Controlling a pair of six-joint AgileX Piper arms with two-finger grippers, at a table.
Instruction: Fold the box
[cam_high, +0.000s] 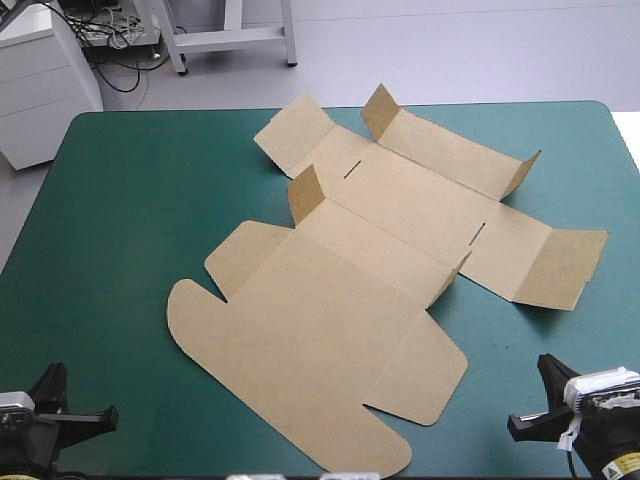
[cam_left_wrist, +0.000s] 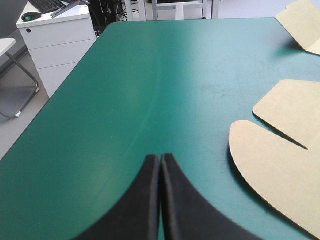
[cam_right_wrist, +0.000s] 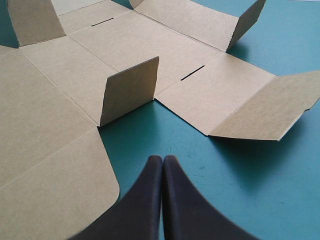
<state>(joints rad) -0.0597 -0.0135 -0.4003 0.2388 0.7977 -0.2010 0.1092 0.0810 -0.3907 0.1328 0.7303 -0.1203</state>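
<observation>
The left gripper (cam_left_wrist: 160, 156) is seen with its black fingers pressed together into a single pointed arch, held at the near left corner of the table. Only bare teal-green cover (cam_left_wrist: 150, 90) is met directly ahead of it. Off to its right, apart from the fingers, a rounded tab (cam_left_wrist: 272, 165) of the box is laid flat on the cover.

The right gripper (cam_right_wrist: 163, 157) is likewise drawn together to a point, at the near right corner, with a strip of cover left between it and the board. Just ahead of it a small flap (cam_right_wrist: 129, 90) is stood upright at the edge of the sheet; this is the nearest thing in its line. Beside that flap a side panel (cam_right_wrist: 260, 112) is tilted up a little, its outer edge raised and a shadow cast beneath it. A narrow slot (cam_right_wrist: 192, 72) is cut in the board between the two.

The box (cam_high: 340, 290) is spread as an unfolded brown sheet across the middle of the table, set diagonally from the near edge toward the far right. Its largest panel, with rounded flaps at both sides, is laid flat nearest the robot. Farther on, the far wall (cam_high: 450, 150) is flanked by two end flaps turned upward, and a second side panel is spread toward the far edge. The sheet is touched by neither gripper.
</observation>
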